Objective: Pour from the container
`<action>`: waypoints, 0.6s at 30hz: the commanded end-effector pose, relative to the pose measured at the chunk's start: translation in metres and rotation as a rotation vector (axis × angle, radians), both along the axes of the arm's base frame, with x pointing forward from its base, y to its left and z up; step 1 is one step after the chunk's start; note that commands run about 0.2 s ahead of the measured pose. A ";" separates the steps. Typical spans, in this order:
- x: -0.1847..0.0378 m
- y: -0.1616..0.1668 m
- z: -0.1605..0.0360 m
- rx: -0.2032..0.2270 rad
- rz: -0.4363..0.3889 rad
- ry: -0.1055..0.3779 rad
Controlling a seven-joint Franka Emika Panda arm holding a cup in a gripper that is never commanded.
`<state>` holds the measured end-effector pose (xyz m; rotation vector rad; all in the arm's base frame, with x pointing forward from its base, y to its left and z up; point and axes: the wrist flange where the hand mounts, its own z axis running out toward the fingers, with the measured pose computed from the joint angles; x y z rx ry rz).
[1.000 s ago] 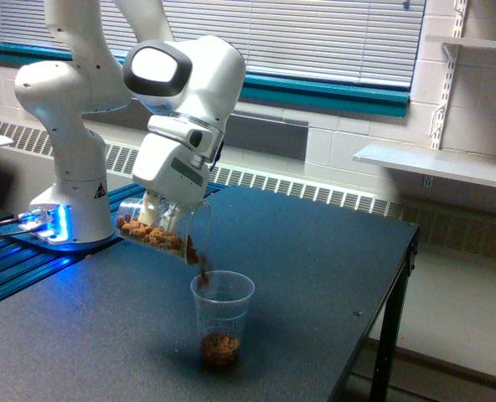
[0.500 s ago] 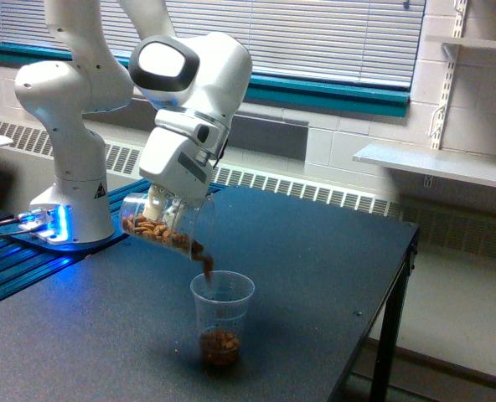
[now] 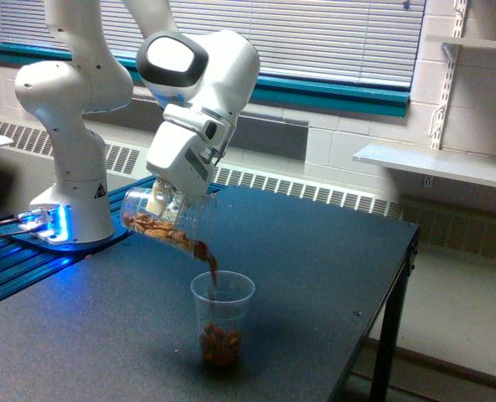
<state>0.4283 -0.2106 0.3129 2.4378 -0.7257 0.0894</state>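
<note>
Where the fingers (image 3: 166, 203) clamp one tilted container (image 3: 168, 220), we count one small cup (image 3: 222, 318) below on the table (image 3: 315, 260), nuts (image 3: 210, 264) streaming between.

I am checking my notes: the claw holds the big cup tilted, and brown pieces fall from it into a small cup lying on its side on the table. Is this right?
Not quite. In the exterior view the small cup stands upright on the table, not on its side. The rest holds: the claw tilts the big cup and brown pieces fall into it.

Dark speckled rectangular table (image 3: 315, 251); white horizontal window blinds (image 3: 315, 33) at twelve o'clock; white wall-mounted shelf (image 3: 432, 163) at three o'clock; white cinder-block wall (image 3: 361, 134).
</note>
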 end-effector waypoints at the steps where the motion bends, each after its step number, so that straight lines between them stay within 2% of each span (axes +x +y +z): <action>1: 0.008 0.003 0.004 -0.021 0.051 0.032; 18: 0.009 0.007 0.001 -0.041 0.098 0.075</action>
